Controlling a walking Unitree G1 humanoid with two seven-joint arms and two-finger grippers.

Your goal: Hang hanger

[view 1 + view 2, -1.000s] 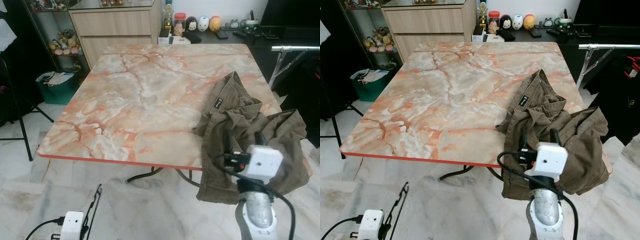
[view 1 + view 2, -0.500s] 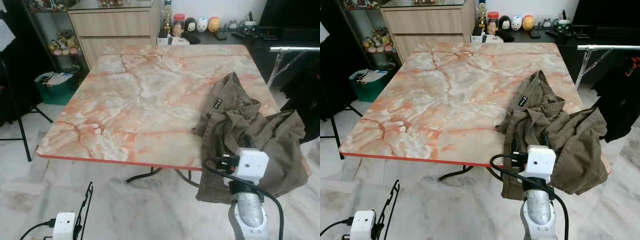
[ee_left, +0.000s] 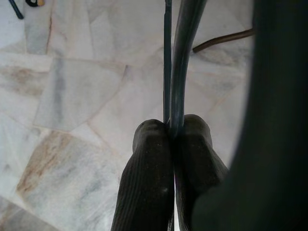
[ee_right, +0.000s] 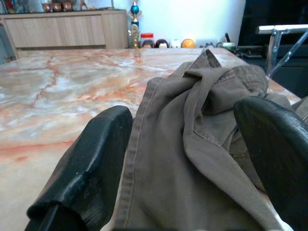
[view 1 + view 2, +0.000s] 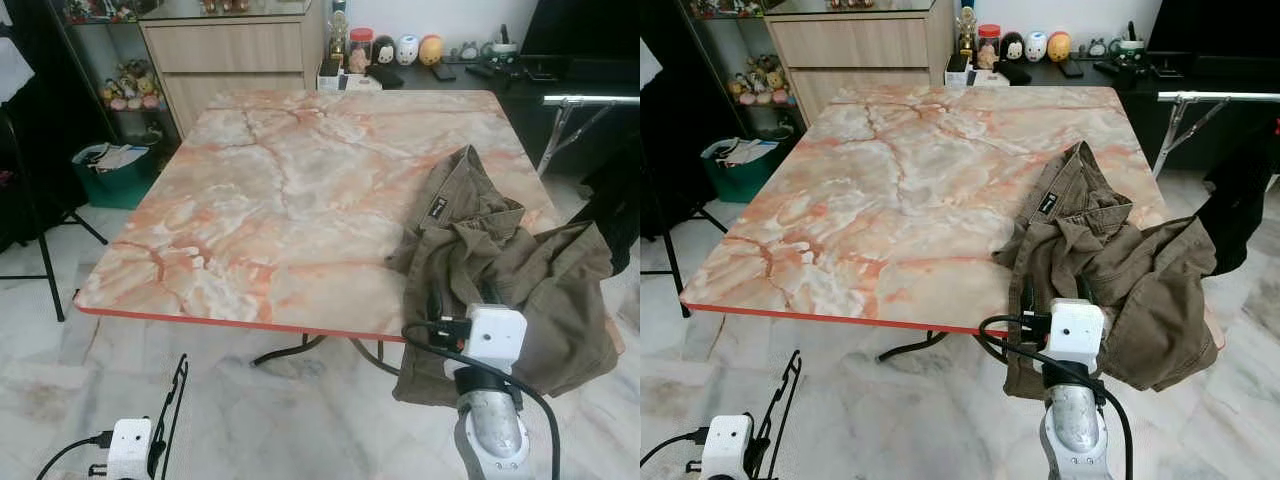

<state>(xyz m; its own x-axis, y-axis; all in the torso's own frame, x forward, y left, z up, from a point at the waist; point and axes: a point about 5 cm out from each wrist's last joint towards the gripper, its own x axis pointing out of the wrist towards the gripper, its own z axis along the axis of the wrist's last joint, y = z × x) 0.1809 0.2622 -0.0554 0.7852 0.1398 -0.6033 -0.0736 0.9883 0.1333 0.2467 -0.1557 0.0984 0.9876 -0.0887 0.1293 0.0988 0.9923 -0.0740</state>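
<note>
Black hanger (image 5: 172,415) pinched in left tool (image 3: 171,130), trousers (image 5: 500,270) on table (image 5: 280,200)

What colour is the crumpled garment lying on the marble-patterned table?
The crumpled cotton garment is olive-brown, plain with no pattern; it shows best in the right eye view.

Both eye views look forward and down from head height over the marble table (image 5: 270,190), sharing the olive trousers (image 5: 1110,270). The right wrist view sits low and close at the trousers' edge, facing across the tabletop; the left wrist view looks straight down at the marble floor (image 3: 72,96).
</note>
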